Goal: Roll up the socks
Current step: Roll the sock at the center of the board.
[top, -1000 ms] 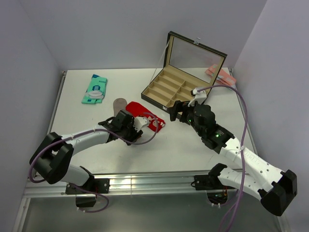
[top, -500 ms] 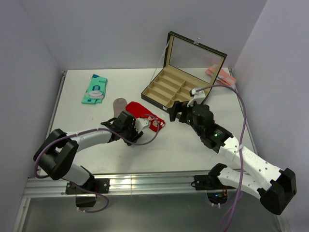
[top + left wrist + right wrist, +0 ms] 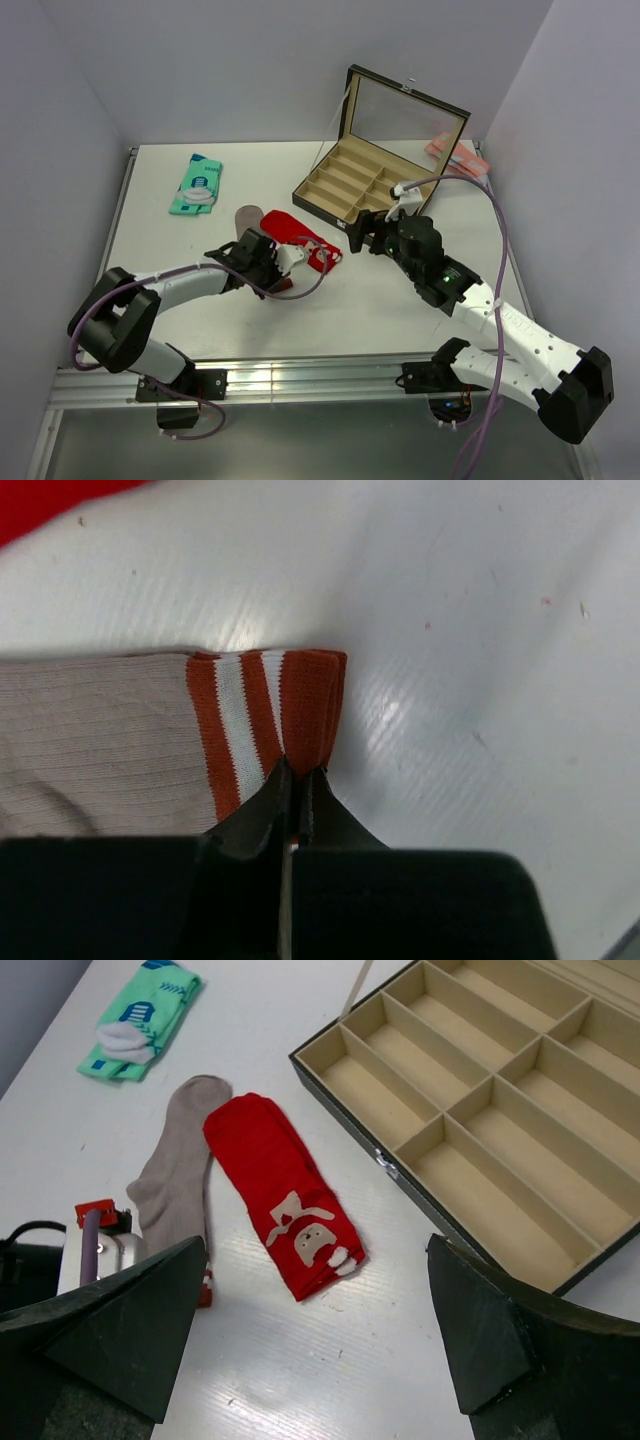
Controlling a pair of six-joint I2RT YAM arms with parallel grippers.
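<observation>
mid-bench the left gripper (image 3: 295,780) pinches shut on the striped cuff (image 3: 262,715) of the taupe sock (image 3: 178,1175) beside the red sock (image 3: 285,1200), the right gripper (image 3: 366,230) gapes wide nearby, and the open box (image 3: 440,1118) toward the far right corner shows bare tan compartments (image 3: 492,1192).

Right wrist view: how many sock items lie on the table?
3. A teal sock at top left; a taupe sock with a striped cuff, pinched by the left gripper; a red sock beside it, near the box. Any may be layered pairs.

White table (image 3: 350,300): red sock (image 3: 285,1195), beige sock (image 3: 180,1175), teal sock (image 3: 197,184), open compartment box (image 3: 325,205), pink bundle (image 3: 457,155) far corner.
</observation>
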